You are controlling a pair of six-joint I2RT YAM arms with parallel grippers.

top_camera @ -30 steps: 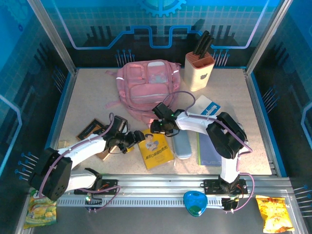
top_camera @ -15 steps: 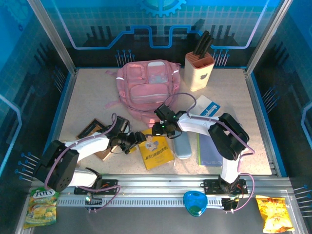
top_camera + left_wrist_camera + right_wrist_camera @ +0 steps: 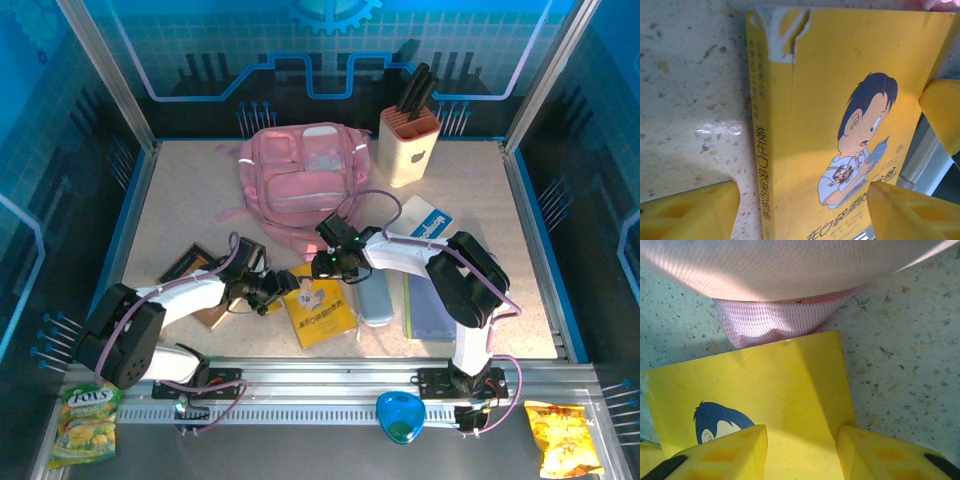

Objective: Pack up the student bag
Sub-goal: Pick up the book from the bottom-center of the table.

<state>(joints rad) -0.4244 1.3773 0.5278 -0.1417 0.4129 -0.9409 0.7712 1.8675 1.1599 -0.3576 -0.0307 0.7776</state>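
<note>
The student bag [image 3: 300, 178], pink, lies at the back middle of the table; its fabric [image 3: 790, 265] and a pink strap [image 3: 782, 320] show in the right wrist view. A yellow book [image 3: 320, 310] with a cartoon boy lies flat in front of it. My left gripper [image 3: 284, 286] is open at the book's left edge; the spine [image 3: 765, 150] lies between its fingers [image 3: 690, 212], one on the table, one over the cover. My right gripper [image 3: 326, 266] is open over the book's far corner [image 3: 805, 385], one finger [image 3: 725, 450] above the cover.
A light blue pencil case [image 3: 375, 296] and a notebook [image 3: 430, 310] lie right of the book, a white-and-blue book [image 3: 427, 222] behind them. A knife block [image 3: 408, 146] stands back right. A brown book [image 3: 188, 266] lies left. Snack bags [image 3: 85, 425] [image 3: 560, 435] sit on the front rail.
My left gripper has dropped slightly at the yellow book's spine and its jaws have narrowed somewhat. My right gripper has dropped slightly toward the book's far corner.
</note>
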